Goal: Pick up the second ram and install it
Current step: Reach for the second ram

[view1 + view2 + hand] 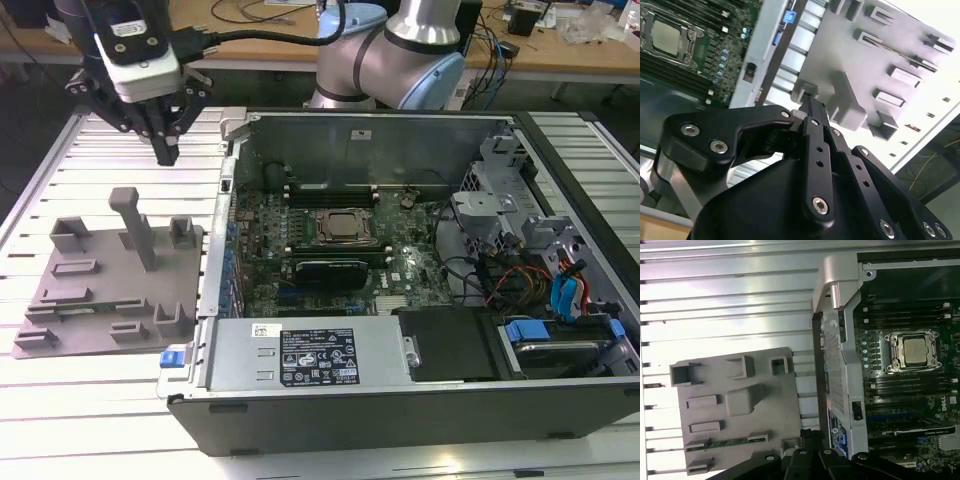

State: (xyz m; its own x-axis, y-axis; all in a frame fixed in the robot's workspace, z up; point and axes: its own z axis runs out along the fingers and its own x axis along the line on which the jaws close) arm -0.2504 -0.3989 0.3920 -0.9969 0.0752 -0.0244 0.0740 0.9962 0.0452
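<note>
The second ram [730, 442] is a thin green strip lying in a long slot of the grey tray [780, 405], toward the tray's near edge. In the exterior view the second ram [85, 311] lies low on the tray [100, 345], at that view's left. In the second wrist view it shows as a dark thin line [892, 50]. My gripper [165, 152] hangs above the tray's far side, shut with nothing between its fingers. Its black fingers [810, 107] point down beside the tray's tall post [842, 95].
The open computer case [235, 125] lies at the exterior view's right of the tray, on a slatted metal table [90, 420]. Its motherboard carries the silver processor [345, 227], memory slots [330, 190] and a black-topped card [325, 272]. The tall post [135, 225] rises from the tray.
</note>
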